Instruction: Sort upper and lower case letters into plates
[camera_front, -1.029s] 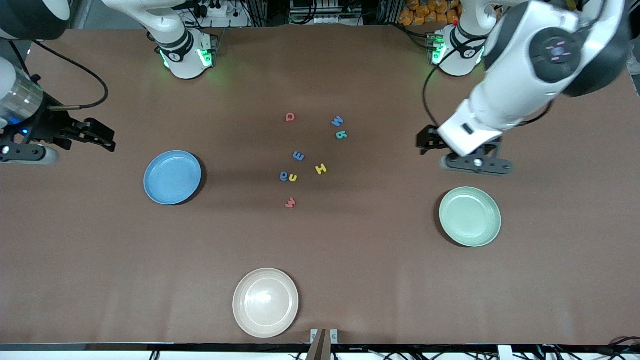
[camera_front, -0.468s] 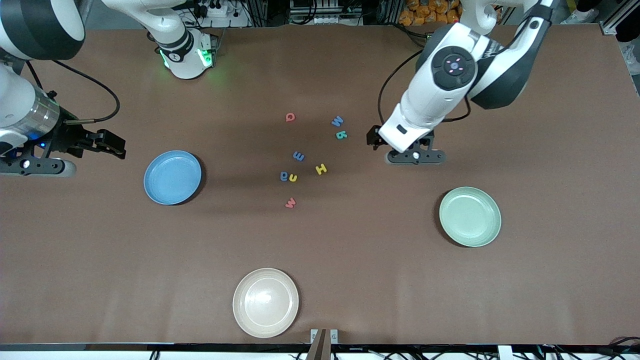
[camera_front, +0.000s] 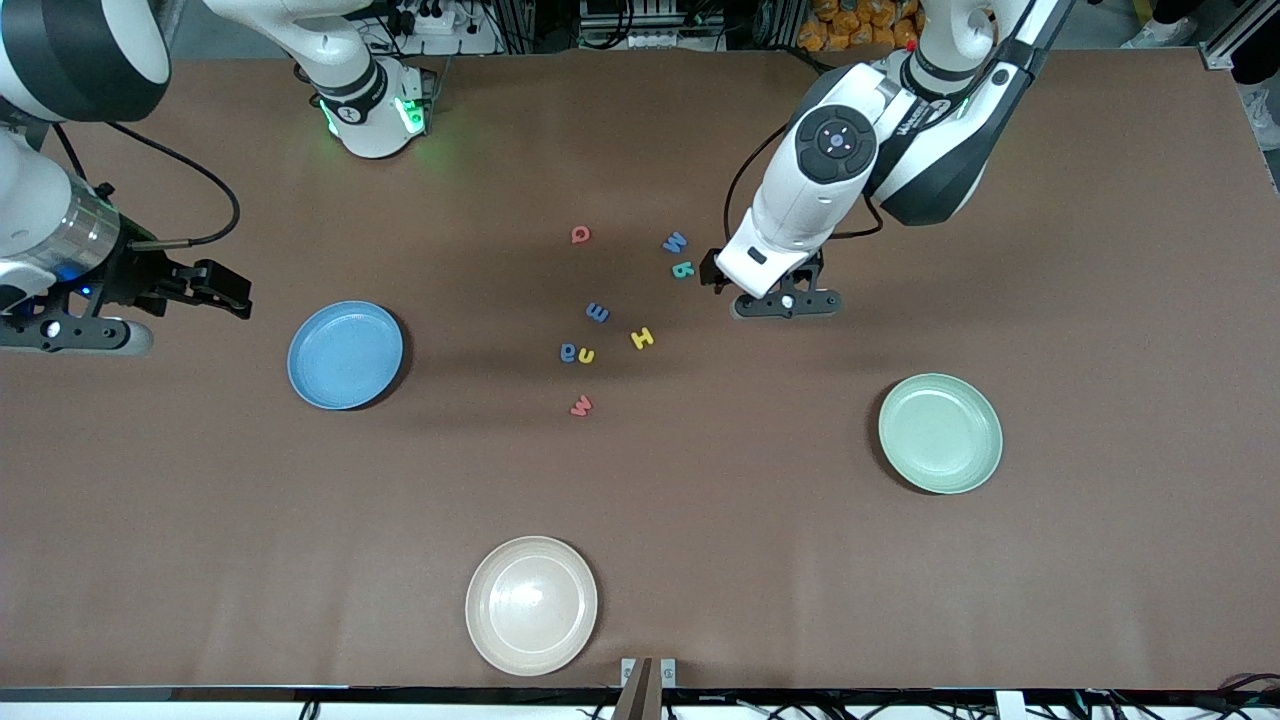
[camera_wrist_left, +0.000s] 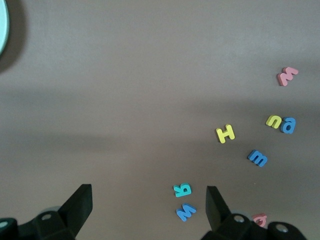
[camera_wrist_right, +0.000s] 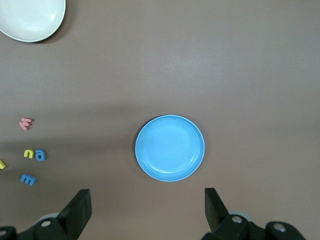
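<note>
Letters (camera_front: 612, 312) lie loose mid-table in my front view, eight of them: a red one at 12 o'clock of the cluster, a blue and a teal at 2, another red at 6. I see the left gripper (camera_front: 712, 272) up over the table beside the teal letter (camera_front: 682, 269), fingers apart and empty. The right gripper (camera_front: 225, 290) waits spread wide at 10 o'clock of the blue plate (camera_front: 345, 354); the mint plate (camera_front: 940, 433) sits toward the left arm's end, the cream plate (camera_front: 531, 604) nearest the camera.

We saw the left end effector (camera_front: 712, 272) reached out over the table's middle, wrist pitched down, fingers (camera_wrist_left: 80, 202) spread wide, nothing held. The right end effector (camera_front: 235, 295) hung over its arm's table end, fingers (camera_wrist_right: 77, 210) wide, empty.
</note>
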